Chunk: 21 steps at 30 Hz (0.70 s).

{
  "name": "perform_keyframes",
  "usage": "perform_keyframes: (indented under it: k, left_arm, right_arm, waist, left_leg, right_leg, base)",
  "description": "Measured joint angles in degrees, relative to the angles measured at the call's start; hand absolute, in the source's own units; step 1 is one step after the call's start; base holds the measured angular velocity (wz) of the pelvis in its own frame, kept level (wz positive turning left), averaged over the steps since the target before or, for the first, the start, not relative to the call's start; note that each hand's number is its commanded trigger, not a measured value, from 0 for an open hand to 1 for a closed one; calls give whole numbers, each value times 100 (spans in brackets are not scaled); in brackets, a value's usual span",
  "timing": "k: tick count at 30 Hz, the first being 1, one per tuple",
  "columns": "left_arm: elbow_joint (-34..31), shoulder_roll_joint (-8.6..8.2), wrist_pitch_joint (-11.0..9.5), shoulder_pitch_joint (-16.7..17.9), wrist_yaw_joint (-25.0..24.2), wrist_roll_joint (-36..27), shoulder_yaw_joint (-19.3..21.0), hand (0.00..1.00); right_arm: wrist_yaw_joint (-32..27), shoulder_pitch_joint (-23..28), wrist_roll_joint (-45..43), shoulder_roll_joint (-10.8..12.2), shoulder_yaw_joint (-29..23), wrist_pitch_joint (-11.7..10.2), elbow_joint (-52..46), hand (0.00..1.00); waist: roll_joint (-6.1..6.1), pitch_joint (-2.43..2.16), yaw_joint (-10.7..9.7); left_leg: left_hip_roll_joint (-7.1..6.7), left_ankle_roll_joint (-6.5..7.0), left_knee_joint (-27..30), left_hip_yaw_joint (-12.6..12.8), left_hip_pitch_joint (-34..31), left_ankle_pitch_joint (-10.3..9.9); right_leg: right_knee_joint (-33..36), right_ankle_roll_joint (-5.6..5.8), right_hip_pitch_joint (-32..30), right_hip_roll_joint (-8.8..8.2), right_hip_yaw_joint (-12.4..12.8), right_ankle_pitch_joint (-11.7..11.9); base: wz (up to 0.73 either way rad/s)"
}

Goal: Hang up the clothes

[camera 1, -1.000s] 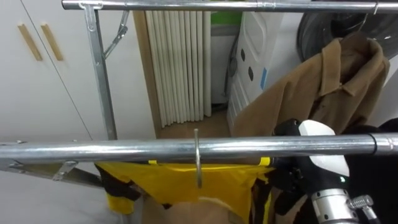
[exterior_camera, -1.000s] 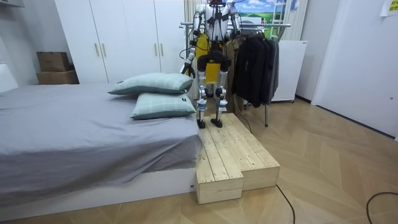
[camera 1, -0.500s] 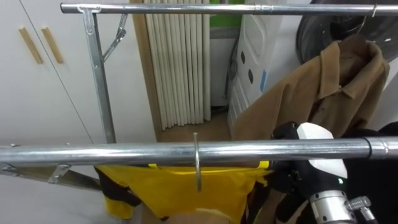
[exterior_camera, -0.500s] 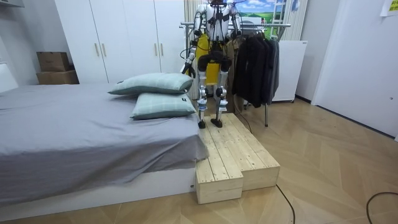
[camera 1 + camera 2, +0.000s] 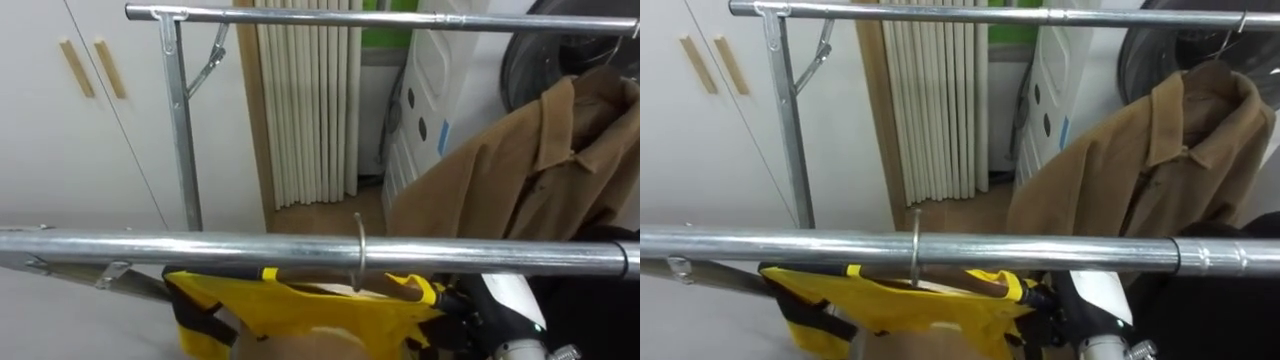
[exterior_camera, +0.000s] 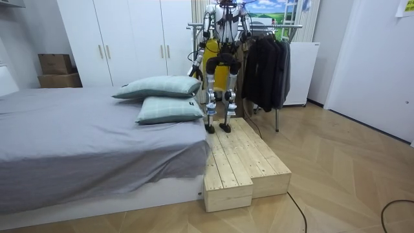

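Note:
A yellow garment (image 5: 300, 310) with dark trim hangs from a hanger whose metal hook (image 5: 358, 250) sits over the near steel rail (image 5: 200, 247) of the clothes rack. My right hand (image 5: 458, 303) is just below that rail, at the garment's right shoulder; its dark fingers merge with the cloth there. In the room view I stand on a wooden platform (image 6: 239, 162) facing the rack, with the yellow garment (image 6: 211, 48) in front of me. My left hand (image 6: 193, 71) hangs low at the room view's left.
A brown coat (image 5: 520, 170) hangs at the right from the far rail (image 5: 350, 17). Behind the rack are white wardrobe doors (image 5: 60, 120) and a ribbed curtain. Dark clothes (image 6: 265, 65) fill the rack's right end; a grey bed (image 6: 77, 142) lies beside the platform.
The whole picture has shifted right and slightly down, so the camera moved. My right hand and forearm now sit lower under the near rail. The hanger stays hooked on it.

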Motion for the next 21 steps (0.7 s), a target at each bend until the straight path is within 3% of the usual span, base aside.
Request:
perform_keyframes:
  k: [9, 14, 21]
  left_arm:
    - [-100, -29, 0, 118, -52, 277, 17, 0]
    - [-280, -35, 2, 211, -172, 327, 20, 0]
    - [-386, -69, 22, 275, -237, 536, 144, 0]
  right_arm:
    - [-9, -2, 146, 5, -5, 3, 377, 100]
    - [3, -1, 131, 14, -8, 9, 439, 100]
    - [7, 92, 116, 33, -20, 10, 456, 100]
  waist:
    - [38, 2, -1]
    - [75, 26, -2]
    - [76, 20, 0]
  left_leg:
    - [-5, -3, -8, -11, 25, -4]
    - [-10, -4, -12, -10, 28, -3]
    - [-19, -5, 4, -10, 27, -3]
  right_leg:
    - [6, 2, 6, -1, 11, -2]
    - [-15, 38, -10, -2, 24, -30]
    - [-8, -4, -11, 1, 71, -12]
  base:
    - [-1]
    - [0]
    - [-1]
